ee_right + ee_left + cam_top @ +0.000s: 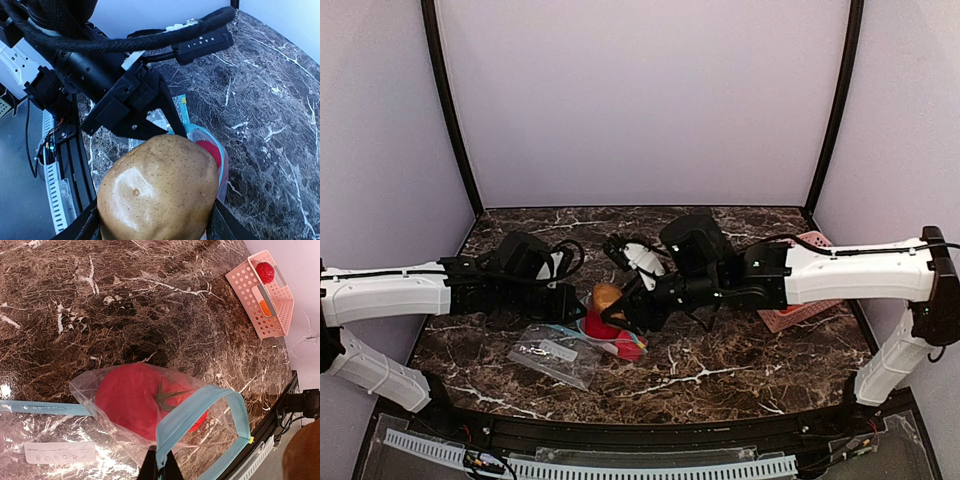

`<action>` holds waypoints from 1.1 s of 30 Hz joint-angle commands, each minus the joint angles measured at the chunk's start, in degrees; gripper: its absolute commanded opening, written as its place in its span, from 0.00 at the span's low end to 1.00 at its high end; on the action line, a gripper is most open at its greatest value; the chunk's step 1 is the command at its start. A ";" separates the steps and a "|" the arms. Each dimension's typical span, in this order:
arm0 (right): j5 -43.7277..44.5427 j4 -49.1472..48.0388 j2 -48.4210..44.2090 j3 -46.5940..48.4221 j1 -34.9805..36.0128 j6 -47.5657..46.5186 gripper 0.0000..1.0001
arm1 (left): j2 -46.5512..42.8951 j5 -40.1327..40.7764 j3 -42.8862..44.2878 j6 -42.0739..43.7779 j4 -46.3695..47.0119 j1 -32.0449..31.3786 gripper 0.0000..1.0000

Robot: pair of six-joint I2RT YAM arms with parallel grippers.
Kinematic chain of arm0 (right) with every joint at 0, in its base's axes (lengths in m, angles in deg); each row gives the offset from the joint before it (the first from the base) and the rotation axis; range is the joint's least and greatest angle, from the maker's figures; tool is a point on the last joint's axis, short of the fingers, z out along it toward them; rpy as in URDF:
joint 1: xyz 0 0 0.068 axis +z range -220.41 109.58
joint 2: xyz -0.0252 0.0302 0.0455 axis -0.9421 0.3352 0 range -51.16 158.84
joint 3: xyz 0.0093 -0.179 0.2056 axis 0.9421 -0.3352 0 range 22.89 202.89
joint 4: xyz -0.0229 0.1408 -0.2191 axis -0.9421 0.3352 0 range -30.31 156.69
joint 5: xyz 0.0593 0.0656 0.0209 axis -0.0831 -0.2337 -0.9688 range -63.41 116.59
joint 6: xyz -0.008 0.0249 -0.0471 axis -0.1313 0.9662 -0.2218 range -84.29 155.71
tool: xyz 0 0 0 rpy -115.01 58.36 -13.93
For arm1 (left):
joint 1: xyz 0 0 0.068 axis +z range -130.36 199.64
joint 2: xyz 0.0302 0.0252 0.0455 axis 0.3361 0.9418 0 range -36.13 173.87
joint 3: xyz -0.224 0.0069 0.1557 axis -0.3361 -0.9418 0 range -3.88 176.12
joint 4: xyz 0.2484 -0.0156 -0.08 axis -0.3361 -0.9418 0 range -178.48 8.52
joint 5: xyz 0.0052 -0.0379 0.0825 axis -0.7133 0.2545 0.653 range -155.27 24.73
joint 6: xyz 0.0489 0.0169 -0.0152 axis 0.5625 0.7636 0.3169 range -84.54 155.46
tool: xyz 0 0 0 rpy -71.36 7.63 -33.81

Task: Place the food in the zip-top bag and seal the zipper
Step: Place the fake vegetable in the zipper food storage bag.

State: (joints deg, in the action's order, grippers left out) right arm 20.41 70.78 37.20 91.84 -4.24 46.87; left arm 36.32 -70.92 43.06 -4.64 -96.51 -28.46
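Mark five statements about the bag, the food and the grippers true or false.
1. The left gripper pinches the zipper. True.
2. The right gripper is empty. False: it holds the brown piece.
3. A red piece lies inside the bag. True.
4. The basket is empty. False: a second red piece and an orange piece lie in it.
5. The bag is sealed. False: its mouth gapes open.

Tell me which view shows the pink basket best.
Left wrist: the pink basket lies whole and unobstructed, a red piece inside. Top external shows only parts of it behind the right arm. Right wrist misses it entirely.
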 commanded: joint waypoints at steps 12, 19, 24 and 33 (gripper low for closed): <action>9.33 -5.89 13.89 6.82 4.18 -5.30 0.40 | -1.41 -0.45 1.23 0.76 -1.38 0.32 0.01; 13.77 -1.09 16.92 9.17 4.16 -6.77 0.41 | -1.17 -0.71 1.16 0.90 -1.08 0.36 0.01; 15.83 2.79 18.55 11.52 4.22 -7.71 0.44 | -1.52 -0.61 0.90 0.88 -1.21 0.31 0.01; 15.25 6.71 16.05 11.16 4.18 -8.82 0.71 | -2.57 0.05 0.11 0.54 -1.42 0.29 0.01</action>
State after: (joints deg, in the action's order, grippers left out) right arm 35.47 74.93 54.70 102.26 -0.29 38.87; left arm 35.73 -70.61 43.06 -4.59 -97.95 -28.11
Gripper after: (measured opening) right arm 0.638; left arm 0.009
